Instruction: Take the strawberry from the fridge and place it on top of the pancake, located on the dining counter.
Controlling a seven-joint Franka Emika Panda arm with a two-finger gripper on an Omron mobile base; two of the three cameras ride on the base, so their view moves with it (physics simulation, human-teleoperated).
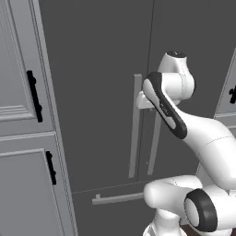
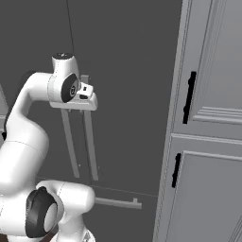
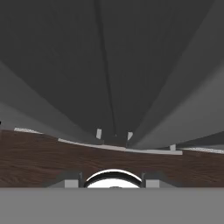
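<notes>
Tall dark grey double-door fridge (image 1: 101, 92), doors closed. Hand (image 2: 89, 98) against the two long light grey bar handles (image 1: 135, 124); finger spacing cannot be told.

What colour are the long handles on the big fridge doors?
Light grey, against the dark grey fridge. The bar handles show best in the left base view.

My two base cameras sit behind my arm, left and right, close to the fridge (image 1: 101, 92), sharing its closed doors. My hand camera looks down along them toward the wood floor (image 3: 35, 157).
</notes>
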